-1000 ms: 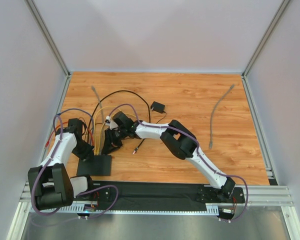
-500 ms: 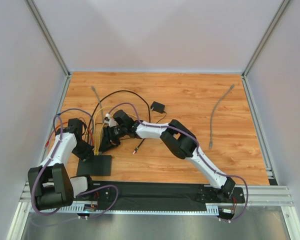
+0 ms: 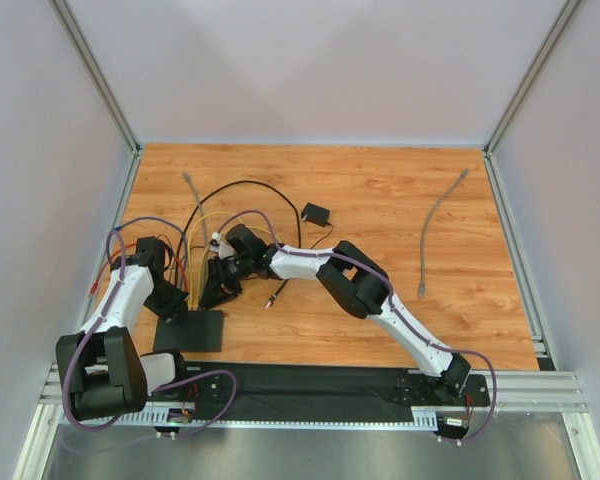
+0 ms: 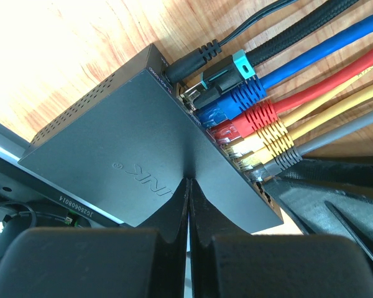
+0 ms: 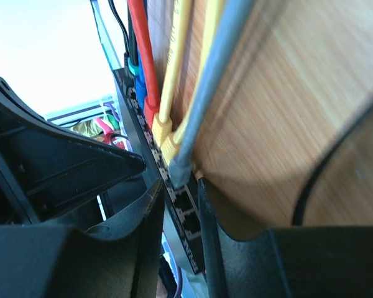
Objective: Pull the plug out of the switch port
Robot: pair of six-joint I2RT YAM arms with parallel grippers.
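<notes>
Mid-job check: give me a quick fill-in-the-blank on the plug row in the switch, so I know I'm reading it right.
1. On the switch port, the plug right beside the empty sockets is ___.
2. The red plug sits between the blue plug and a ___ one.
3. ___ yellow plugs are seated in the row.
4. A loose grey cable lies on the table on the ___ arm's side.

Missing words: grey; yellow; two; right

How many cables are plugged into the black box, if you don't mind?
7, in a row on the box: black power cord, teal plug, blue plug, red plug, yellow plug, second yellow plug, gray plug. The row's far end is partly hidden.
</notes>
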